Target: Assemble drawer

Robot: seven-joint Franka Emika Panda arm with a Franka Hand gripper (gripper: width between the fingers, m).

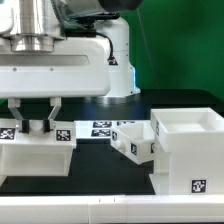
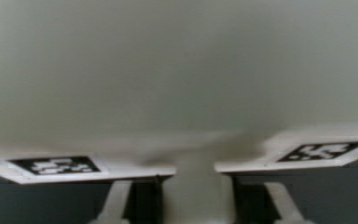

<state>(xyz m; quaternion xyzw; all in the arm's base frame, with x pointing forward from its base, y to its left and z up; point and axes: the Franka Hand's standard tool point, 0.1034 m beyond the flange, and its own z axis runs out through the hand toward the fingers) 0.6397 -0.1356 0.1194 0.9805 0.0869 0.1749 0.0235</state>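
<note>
Drawer pieces sit apart on the worktop [image 1: 100, 170] — housing [image 1: 190, 150] at the exterior view's right, spare tray [image 1: 133, 140] beside it — while the jaws, nearly closed, pinch the knob of the held tray [image 1: 35, 155] at that view's left, seemingly to carry it into the housing.

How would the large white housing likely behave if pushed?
The housing looks hollow and thin-walled, so it is probably light for its size. It sits on a broad flat base, so it would likely slide rather than tip. Its smooth plastic faces may prove slippery to grip.
</note>
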